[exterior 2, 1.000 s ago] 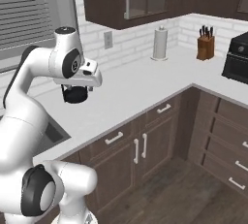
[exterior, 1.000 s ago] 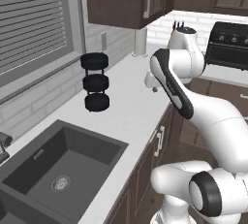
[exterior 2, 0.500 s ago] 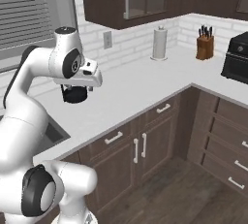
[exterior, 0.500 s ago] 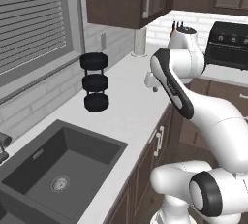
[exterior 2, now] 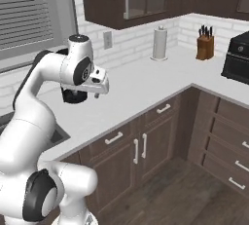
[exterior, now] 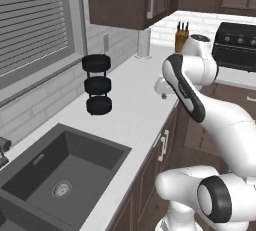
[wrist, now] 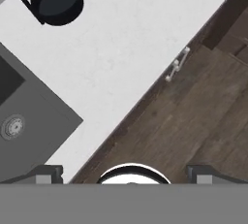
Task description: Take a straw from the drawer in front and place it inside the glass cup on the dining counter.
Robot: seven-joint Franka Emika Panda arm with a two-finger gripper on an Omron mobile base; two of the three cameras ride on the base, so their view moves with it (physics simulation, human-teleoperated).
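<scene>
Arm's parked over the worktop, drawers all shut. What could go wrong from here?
1. The gripper hangs open above the worktop, far above the drawer handle; a steep swing down might clip the counter edge.
2. The black tiered rack stands just behind the arm; a wide elbow sweep may knock it.
3. The handle is slim, so a slightly off approach could miss it.

No text, label, brand, number or sign can be read anywhere in these views. The smooth white counter (exterior: 135, 105) is blank, the flat dark brown wooden cabinet fronts (exterior 2: 146, 141) carry only slim silver bar handles, and the black boxy oven (exterior: 235, 45) in the corner shows a row of small pale knobs with no legible marking. The white brick wall (exterior 2: 131, 39) holds a plain pale socket plate with nothing written on it.
</scene>
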